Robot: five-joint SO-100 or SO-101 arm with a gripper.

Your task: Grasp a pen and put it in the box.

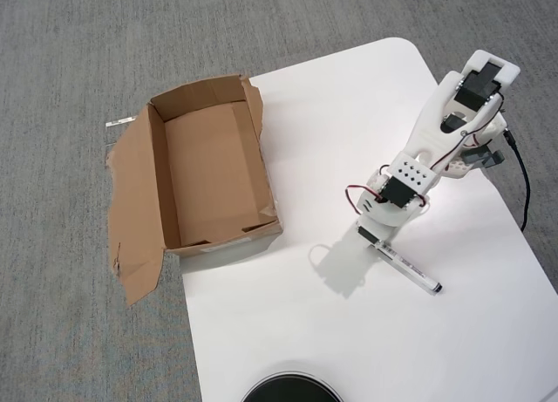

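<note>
Table: we see a white table with rounded corners, standing on grey carpet.

Arm: a white arm reaches from its base near the table's upper right edge down toward the middle of the table, with black motors and red wires showing along it.

Gripper: the gripper points down at the table top, and we look onto its back. From this view we cannot tell how wide the jaws stand.

Pen: the pen lies flat on the table, slanting from the gripper down to the right. Its upper end sits right at the gripper tip, partly hidden under it; its small black tip points lower right. We cannot tell whether the gripper touches it.

Box: the cardboard box sits at the table's left edge, open side up, with a torn flap spread out to its left over the carpet. It is well apart from the pen, and nothing lies inside that we can see.

Other: a dark round object is cut off at the bottom edge, and a black cable runs along the table's right side.
</note>
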